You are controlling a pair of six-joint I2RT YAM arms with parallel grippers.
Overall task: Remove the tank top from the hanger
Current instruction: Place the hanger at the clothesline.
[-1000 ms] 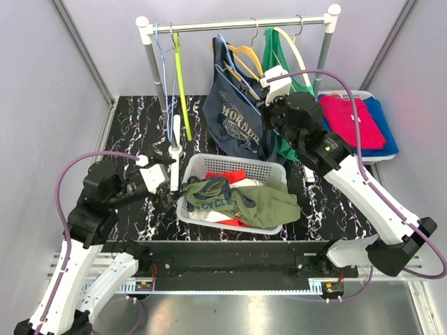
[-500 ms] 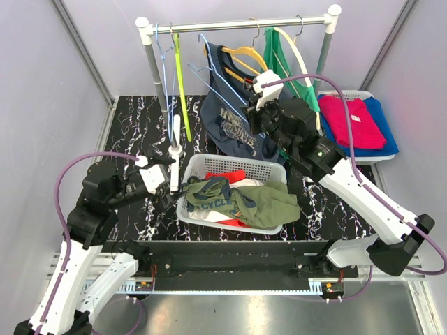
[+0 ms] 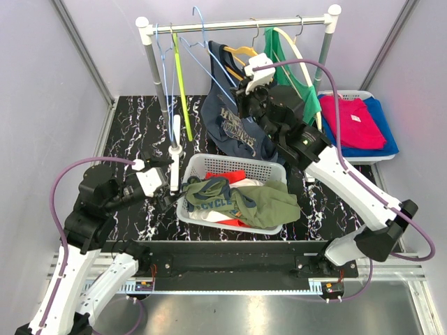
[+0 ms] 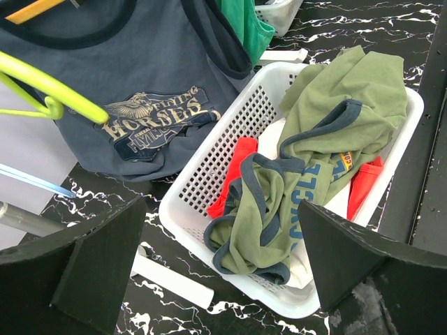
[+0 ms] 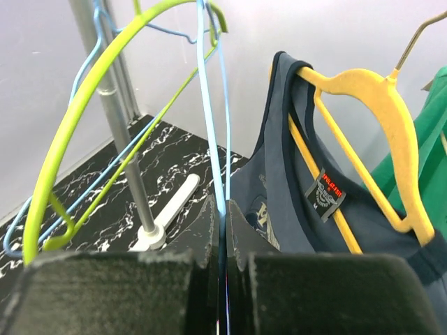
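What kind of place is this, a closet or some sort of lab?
Probably a robot test cell staged as a laundry corner: a clothes rail with hangers on a marbled table, a basket of clothes, and plain grey walls boxing it in.

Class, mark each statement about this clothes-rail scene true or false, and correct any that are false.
1. The right end effector is shut on a blue wire hanger. True.
2. The navy tank top lies in the white basket. False: it hangs on a yellow hanger.
3. The left end effector is open and holds nothing. True.
4. The white basket has nothing in it. False: it holds an olive-green shirt and a red cloth.
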